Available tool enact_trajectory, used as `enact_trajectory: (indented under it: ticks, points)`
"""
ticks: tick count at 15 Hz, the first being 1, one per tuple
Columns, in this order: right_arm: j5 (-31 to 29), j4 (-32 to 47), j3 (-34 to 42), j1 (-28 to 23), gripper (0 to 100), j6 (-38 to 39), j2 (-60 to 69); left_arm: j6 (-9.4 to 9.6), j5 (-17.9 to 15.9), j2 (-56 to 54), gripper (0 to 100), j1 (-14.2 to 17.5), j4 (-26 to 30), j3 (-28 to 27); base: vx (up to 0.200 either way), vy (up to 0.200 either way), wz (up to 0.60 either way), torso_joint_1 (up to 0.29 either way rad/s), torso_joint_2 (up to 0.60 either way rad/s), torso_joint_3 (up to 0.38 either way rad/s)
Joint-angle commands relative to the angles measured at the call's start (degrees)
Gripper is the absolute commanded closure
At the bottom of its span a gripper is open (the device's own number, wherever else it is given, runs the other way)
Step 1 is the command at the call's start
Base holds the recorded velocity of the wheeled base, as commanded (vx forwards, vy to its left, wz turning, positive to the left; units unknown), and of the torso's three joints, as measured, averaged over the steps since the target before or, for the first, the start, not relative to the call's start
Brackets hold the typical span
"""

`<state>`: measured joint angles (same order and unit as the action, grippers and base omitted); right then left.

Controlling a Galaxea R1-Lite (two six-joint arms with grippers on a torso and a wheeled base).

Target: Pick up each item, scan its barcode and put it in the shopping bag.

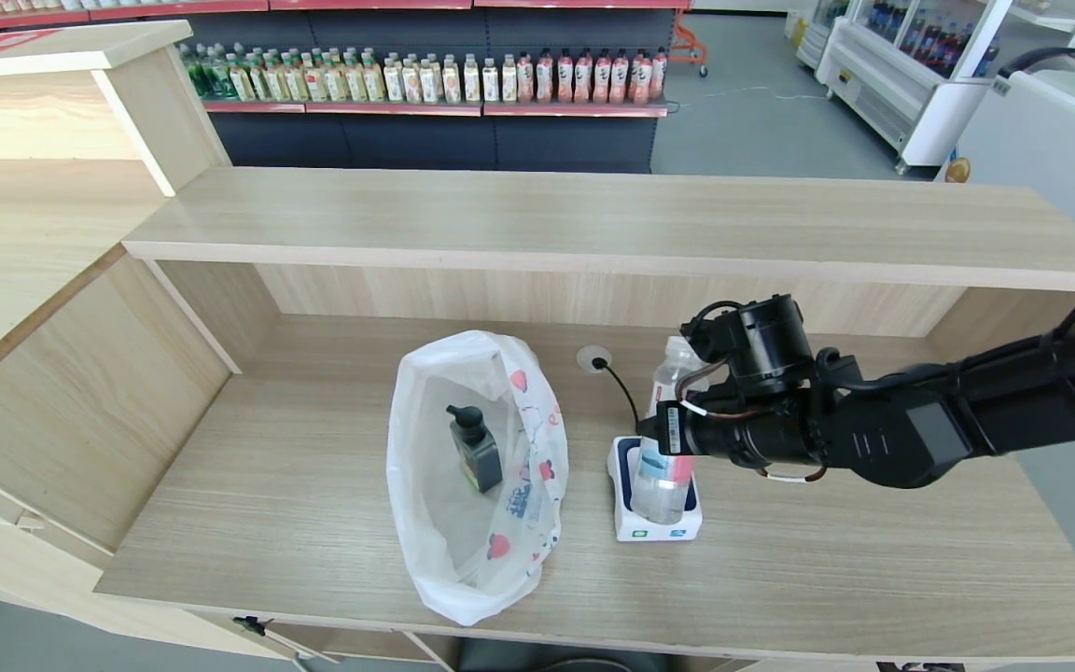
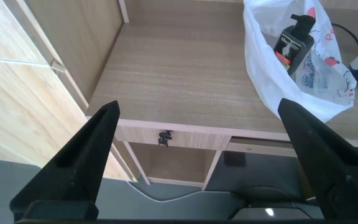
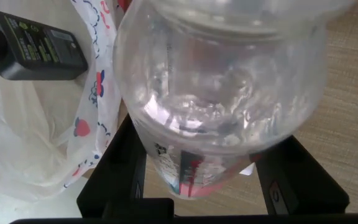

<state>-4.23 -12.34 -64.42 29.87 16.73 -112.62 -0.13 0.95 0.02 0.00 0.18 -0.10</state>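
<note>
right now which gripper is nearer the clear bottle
Right. The right gripper is shut on the clear bottle; the left gripper hangs open off the counter's front edge, beyond the shopping bag.

Retail shop, checkout station. Behind: long shelf (image 1: 435,109) with red edging, packed with rows of bottled drinks (image 1: 425,79). Far right: white glass-fronted chiller cabinets (image 1: 929,112) on grey floor (image 1: 761,131). Foreground: wood-grain cashier desk (image 1: 295,504) with raised customer ledge (image 1: 593,219), corded barcode scanner stand (image 1: 659,532), printed plastic shopping bag (image 1: 411,485).
</note>
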Motion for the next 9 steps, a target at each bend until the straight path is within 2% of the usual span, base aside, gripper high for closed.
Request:
enact_trajectory:
  ticks: [1, 9]
  points:
    - [-0.52, 0.3, 0.61, 0.02, 100, 0.06, -0.32, -0.04, 0.02, -0.02, 0, 0.0, -0.01, 0.01, 0.0, 0.0, 0.0, 0.0, 0.0, 0.0]
    - [-0.52, 0.12, -0.1, 0.02, 100, 0.06, 0.03, -0.04, 0.02, -0.02, 0, 0.0, -0.01, 0.01, 0.0, 0.0, 0.0, 0.0, 0.0, 0.0]
